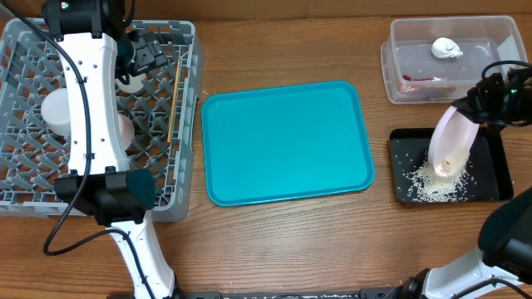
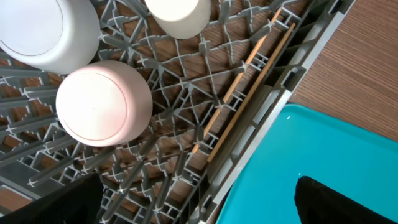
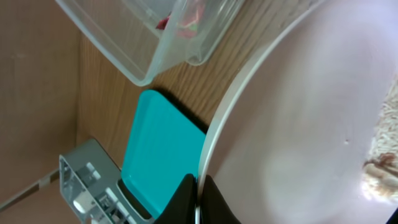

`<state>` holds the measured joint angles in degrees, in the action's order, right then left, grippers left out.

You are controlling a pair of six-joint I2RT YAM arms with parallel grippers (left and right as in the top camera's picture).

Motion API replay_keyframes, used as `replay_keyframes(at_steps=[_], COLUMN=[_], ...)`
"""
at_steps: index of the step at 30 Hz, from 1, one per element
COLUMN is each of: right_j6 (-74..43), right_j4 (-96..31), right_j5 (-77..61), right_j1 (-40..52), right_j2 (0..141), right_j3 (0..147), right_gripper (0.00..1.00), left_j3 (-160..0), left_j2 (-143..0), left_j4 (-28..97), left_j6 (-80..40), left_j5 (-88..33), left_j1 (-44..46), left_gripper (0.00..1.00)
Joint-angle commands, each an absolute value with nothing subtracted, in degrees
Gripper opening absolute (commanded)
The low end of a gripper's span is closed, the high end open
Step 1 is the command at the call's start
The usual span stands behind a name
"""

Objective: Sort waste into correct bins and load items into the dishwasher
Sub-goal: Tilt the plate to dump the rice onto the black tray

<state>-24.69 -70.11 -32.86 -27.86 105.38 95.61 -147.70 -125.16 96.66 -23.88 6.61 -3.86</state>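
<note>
Wood-grain surface (image 1: 283, 232) runs under everything, with the teal tray (image 1: 287, 141) lying bare in the middle. My right gripper (image 3: 198, 193) is clamped on the rim of the white plate (image 1: 453, 137), holding it steeply tilted over the black tray (image 1: 490, 178), its lower edge down among the rice bits (image 1: 428, 184) heaped at that tray's left side. Just behind the black tray sits the clear tub (image 1: 482, 66), and inside it lie the paper wad (image 1: 446, 48) and the red wrapper (image 1: 420, 80). Over at the far left, my left gripper (image 2: 199, 202) hangs above the grey rack (image 1: 25, 83) with its fingers spread wide and nothing between them. On the rack's lattice floor I see a pale bowl (image 2: 102, 102) that looks bottom up, a larger pale bowl (image 2: 46, 31) touching it, and a white cup (image 2: 177, 15) nearby. The chopsticks (image 2: 249, 93) lie side by side along the rack's wall nearest the teal tray.
</note>
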Motion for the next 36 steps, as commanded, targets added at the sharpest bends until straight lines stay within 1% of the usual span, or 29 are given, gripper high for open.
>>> replay_keyframes(at_steps=[1, 10, 12, 14, 15, 17, 19, 20, 21, 22, 23, 25, 26, 28, 32, 34, 36], right_j6=[-18.85, -18.50, -16.45, -17.30, -16.97, -11.49, -11.16, -10.92, -8.43, -5.91, -7.09, -13.56, -14.11, -12.19, -11.77, -12.05, -11.90], right_j4=[-69.56, -69.54, -68.71, -69.28, -69.58, -69.38, -70.00, -70.98, -71.20, -70.26, -69.60, -69.76, -70.37, -70.61, -71.64, -71.31, -72.05], right_j5=[-35.62, -40.86, -37.15, -34.24, -35.53, -39.81, -41.23, -45.08, -48.93, -49.28, -46.52, -41.34, -42.06, -42.74, -42.35, -39.79, -41.41], right_j1=[-28.82, -29.02, -29.02, -29.06, -29.06, -29.06, -29.06, -29.08, -29.06, -29.04, -29.06, -29.08, -29.30, -29.39, -29.36, -29.36, -29.47], right_j2=[104.60, 104.60, 104.60, 104.71, 104.71, 104.71, 104.79, 104.79, 104.79, 104.79, 104.79, 104.97, 105.01, 105.01, 105.01, 105.06, 105.12], right_j3=[96.71, 96.71, 96.71, 96.71, 96.71, 96.71, 96.71, 96.71, 96.71, 96.71, 96.71, 96.71, 96.71, 96.71, 96.71, 96.71, 96.71], right_gripper=[0.04, 0.04, 0.04, 0.04, 0.04, 0.04, 0.04, 0.04, 0.04, 0.04, 0.04, 0.04, 0.04, 0.04, 0.04, 0.04, 0.04], left_j3=[-148.14, -148.14, -148.14, -148.14, -148.14, -148.14, -148.14, -148.14, -148.14, -148.14, -148.14, -148.14, -148.14, -148.14, -148.14, -148.14, -148.14], left_j2=[-125.27, -125.27, -125.27, -125.27, -125.27, -125.27, -125.27, -125.27, -125.27, -125.27, -125.27, -125.27, -125.27, -125.27, -125.27, -125.27, -125.27], left_j4=[96.73, 96.73, 96.73, 96.73, 96.73, 96.73, 96.73, 96.73, 96.73, 96.75, 96.73, 96.73, 96.73, 96.73, 96.73, 96.73, 96.73], left_j6=[-24.62, -24.62, -24.62, -24.62, -24.62, -24.62, -24.62, -24.62, -24.62, -24.62, -24.62, -24.62, -24.62, -24.62, -24.62, -24.62, -24.62], left_j5=[6.35, 6.35, 6.35, 6.35, 6.35, 6.35, 6.35, 6.35, 6.35, 6.35, 6.35, 6.35, 6.35, 6.35, 6.35, 6.35, 6.35], left_j1=[-3.73, -3.73, -3.73, -3.73, -3.73, -3.73, -3.73, -3.73, -3.73, -3.73, -3.73, -3.73, -3.73, -3.73, -3.73, -3.73, -3.73], left_gripper=[1.00, 1.00, 1.00, 1.00, 1.00, 1.00, 1.00, 1.00, 1.00, 1.00, 1.00, 1.00, 1.00, 1.00, 1.00, 1.00, 1.00])
